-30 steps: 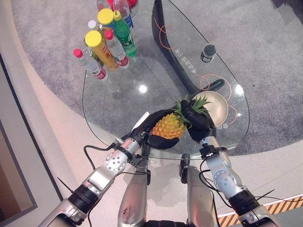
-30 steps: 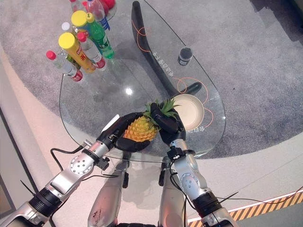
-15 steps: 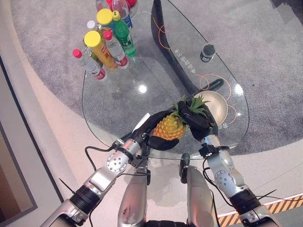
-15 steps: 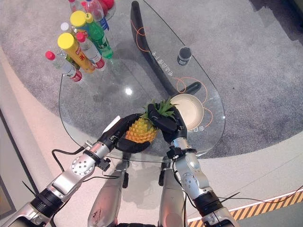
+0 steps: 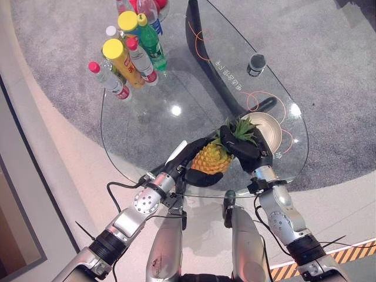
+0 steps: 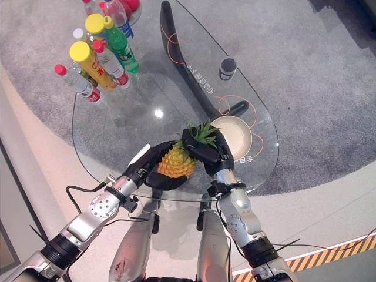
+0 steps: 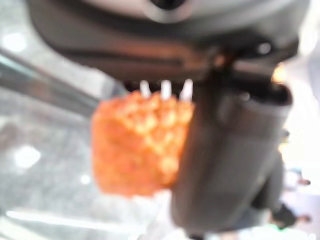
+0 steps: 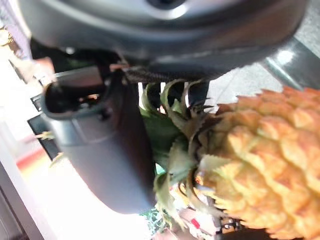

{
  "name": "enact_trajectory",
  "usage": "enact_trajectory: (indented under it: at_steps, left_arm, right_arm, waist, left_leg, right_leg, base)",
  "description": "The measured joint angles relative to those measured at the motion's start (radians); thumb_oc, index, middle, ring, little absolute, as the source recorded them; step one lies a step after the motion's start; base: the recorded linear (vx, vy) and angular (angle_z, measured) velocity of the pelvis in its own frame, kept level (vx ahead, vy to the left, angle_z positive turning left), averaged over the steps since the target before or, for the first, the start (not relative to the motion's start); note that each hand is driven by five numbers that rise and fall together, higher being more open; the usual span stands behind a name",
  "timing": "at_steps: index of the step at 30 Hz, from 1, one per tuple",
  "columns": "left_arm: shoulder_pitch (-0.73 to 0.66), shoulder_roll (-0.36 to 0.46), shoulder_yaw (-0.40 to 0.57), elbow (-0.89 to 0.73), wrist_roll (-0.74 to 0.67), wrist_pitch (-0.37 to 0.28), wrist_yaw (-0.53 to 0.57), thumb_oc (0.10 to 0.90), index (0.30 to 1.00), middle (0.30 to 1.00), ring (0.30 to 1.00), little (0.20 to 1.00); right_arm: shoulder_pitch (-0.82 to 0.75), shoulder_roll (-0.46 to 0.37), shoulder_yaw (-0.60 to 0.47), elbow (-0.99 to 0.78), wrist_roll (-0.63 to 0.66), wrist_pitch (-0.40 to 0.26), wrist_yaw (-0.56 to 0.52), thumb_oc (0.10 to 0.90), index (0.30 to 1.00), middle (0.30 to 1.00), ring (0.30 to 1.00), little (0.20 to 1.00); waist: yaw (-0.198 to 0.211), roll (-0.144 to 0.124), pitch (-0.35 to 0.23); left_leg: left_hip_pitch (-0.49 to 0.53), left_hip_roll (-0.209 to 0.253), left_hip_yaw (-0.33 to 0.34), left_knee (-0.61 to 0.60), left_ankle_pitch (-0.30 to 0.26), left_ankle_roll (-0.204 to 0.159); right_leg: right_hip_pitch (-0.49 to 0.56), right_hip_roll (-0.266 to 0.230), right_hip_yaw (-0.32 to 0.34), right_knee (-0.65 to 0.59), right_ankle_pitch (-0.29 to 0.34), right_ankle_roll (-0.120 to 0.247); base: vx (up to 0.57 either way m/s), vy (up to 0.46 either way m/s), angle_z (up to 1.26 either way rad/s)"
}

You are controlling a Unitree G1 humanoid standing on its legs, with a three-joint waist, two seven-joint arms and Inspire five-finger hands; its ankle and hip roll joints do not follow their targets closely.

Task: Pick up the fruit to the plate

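We hold the pineapple [image 5: 211,158] between both hands above the near part of the glass counter [image 5: 147,126]. Our left hand [image 5: 189,157] cups the orange body from the left and below, its fingers [image 6: 154,154] curled round the fruit. Our right hand [image 5: 248,151] is closed over the green crown [image 8: 172,145], fingers and thumb wrapped round the leaves. The pineapple lies tilted, body toward our left, crown toward our right. Just beside the crown, on the right, sits the cream plate [image 5: 271,130] on the counter; the leaf tips overlap its near-left rim as we see it, though we cannot tell whether they touch. At the far-left end of the counter stands a cluster of bottles [image 5: 126,56], among them a yellow can [image 5: 122,61] and a green bottle [image 5: 153,44]. A small dark jar [image 5: 255,64] stands at the far right, well apart from the plate.
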Motion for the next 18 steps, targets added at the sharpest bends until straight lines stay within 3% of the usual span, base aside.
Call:
enact_trajectory:
  at_steps: [6,10,14,18]
  left_arm:
    - [-0.006,-0.02,0.0,0.027,0.023,0.001,0.0,0.8,0.9,0.9,0.9,0.9]
    - [-0.006,-0.029,-0.002,0.038,0.025,0.01,0.0,0.8,0.9,0.9,0.9,0.9]
    - [-0.011,-0.027,0.006,0.095,0.043,0.058,0.039,0.8,0.9,0.9,0.9,0.9]
    - [0.034,-0.006,0.041,0.162,0.045,0.107,0.062,0.8,0.9,0.9,0.9,0.9]
  right_arm:
    - [0.0,-0.005,-0.002,-0.015,-0.136,0.007,-0.052,0.1,0.3,0.3,0.3,0.2]
    - [-0.001,-0.014,0.002,-0.048,-0.329,0.024,-0.13,0.1,0.3,0.3,0.3,0.2]
    - [-0.008,-0.101,-0.019,-0.15,-0.496,0.036,-0.222,0.1,0.3,0.3,0.3,0.2]
    - [-0.041,-0.129,-0.094,-0.205,-0.55,0.037,-0.282,0.1,0.3,0.3,0.3,0.2]
  waist:
    - [-0.008,-0.002,0.001]
    - [-0.026,-0.005,0.001]
    - [-0.036,-0.005,0.001]
    - [-0.053,-0.006,0.001]
  left_leg:
    - [0.0,0.002,0.007,0.0,-0.001,0.002]
    - [-0.001,0.002,0.008,0.0,-0.002,0.002]
    - [-0.001,0.006,0.011,0.0,-0.002,0.004]
    - [-0.002,0.007,0.014,-0.003,-0.004,0.005]
  right_leg:
    - [0.003,0.002,0.005,-0.014,0.009,0.004]
    - [0.002,0.002,0.006,-0.014,0.01,0.004]
    - [0.002,0.006,0.009,-0.019,0.013,0.003]
    - [0.001,0.007,0.011,-0.025,0.014,0.004]
  base:
    - [0.0,0.0,-0.03]
    - [0.0,0.0,0.0]
    - [0.0,0.001,-0.02]
    - [0.0,-0.001,-0.02]
